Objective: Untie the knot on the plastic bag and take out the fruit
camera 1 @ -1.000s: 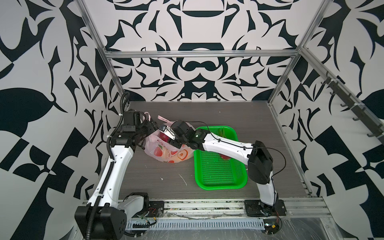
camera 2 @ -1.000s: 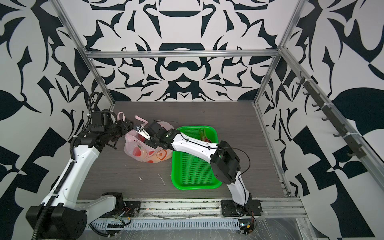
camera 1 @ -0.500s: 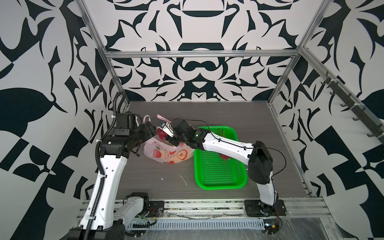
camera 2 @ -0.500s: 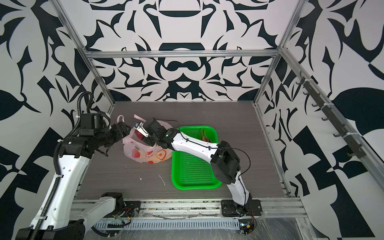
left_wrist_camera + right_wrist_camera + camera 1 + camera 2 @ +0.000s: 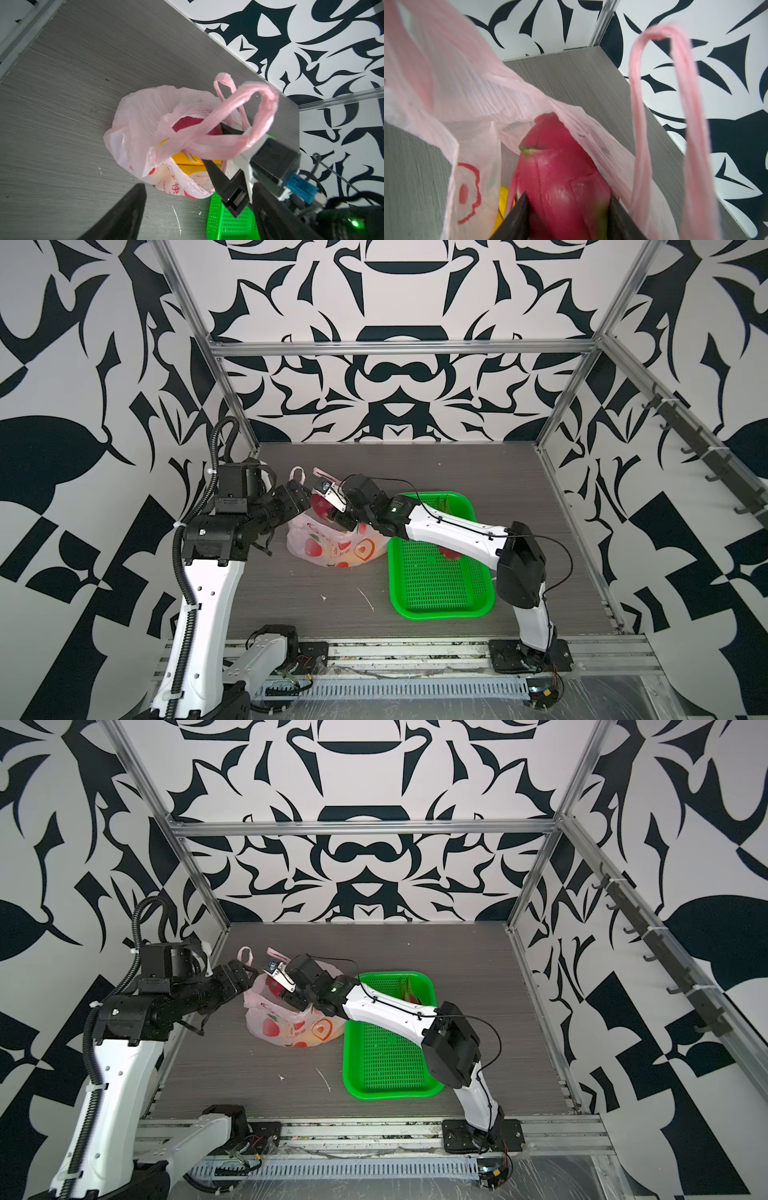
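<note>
The pale-pink plastic bag [image 5: 332, 547] [image 5: 291, 1029] sits on the table with its mouth gaping. No knot shows; both handle loops stand loose, and one loop [image 5: 259, 116] rises just behind my right gripper. My right gripper [image 5: 328, 510] [image 5: 569, 197] reaches into the mouth and is shut on a magenta dragon fruit [image 5: 562, 176] [image 5: 187, 122] [image 5: 272, 986]. A yellow banana [image 5: 187, 160] lies deeper in the bag. Just left of the bag's rim, my left gripper [image 5: 305, 497] [image 5: 199, 187] is open, with nothing between its fingers.
A green perforated basket [image 5: 440, 593] [image 5: 386, 1069] stands right of the bag, touching it. Another dragon fruit [image 5: 409, 990] lies at the basket's far end, partly under my right arm. Small white scraps [image 5: 368, 599] lie on the table in front of the bag. The left wall is close behind my left arm.
My left arm has reared up and drawn slightly back from the bag, its jaws a little wider. The right gripper has shifted the dragon fruit slightly leftward in the bag's mouth.
</note>
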You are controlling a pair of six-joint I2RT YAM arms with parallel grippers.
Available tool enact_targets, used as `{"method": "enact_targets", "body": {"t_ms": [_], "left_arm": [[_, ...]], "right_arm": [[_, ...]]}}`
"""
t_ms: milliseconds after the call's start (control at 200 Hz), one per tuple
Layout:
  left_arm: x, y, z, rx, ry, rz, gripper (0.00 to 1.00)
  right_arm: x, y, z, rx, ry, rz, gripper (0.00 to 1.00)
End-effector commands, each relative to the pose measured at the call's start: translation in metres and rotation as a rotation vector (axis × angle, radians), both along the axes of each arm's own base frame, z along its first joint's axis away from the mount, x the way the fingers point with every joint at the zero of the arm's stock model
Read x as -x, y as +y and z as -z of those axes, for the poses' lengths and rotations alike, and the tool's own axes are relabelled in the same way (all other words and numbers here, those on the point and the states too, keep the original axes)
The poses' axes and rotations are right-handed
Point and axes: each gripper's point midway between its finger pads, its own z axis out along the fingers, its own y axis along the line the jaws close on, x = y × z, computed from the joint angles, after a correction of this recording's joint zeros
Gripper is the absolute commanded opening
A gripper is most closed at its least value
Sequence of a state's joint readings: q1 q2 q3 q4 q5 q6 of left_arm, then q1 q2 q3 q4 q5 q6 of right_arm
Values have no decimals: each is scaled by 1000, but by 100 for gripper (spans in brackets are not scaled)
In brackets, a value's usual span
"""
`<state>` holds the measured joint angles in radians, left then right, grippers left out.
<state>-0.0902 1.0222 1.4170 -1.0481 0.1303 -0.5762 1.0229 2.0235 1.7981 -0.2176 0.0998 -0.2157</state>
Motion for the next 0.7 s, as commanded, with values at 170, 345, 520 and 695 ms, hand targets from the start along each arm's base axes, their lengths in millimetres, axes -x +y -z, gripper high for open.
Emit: {"method": "enact_targets", "body": {"t_ms": [170, 345, 520, 695], "left_arm": [[30, -28, 17, 127, 156, 119, 80], [23, -32, 41, 191, 169, 83, 69], [12, -40, 55, 268, 165, 74, 65], [-1, -38, 71, 262, 154, 50, 65]], "right_arm": [[1, 5, -59, -150, -23, -17, 0], [-1, 4, -56, -163, -4, -6, 0], [-2, 1, -57, -174, 10, -4, 0], [-2, -1, -57, -179, 19, -5, 0]]}}
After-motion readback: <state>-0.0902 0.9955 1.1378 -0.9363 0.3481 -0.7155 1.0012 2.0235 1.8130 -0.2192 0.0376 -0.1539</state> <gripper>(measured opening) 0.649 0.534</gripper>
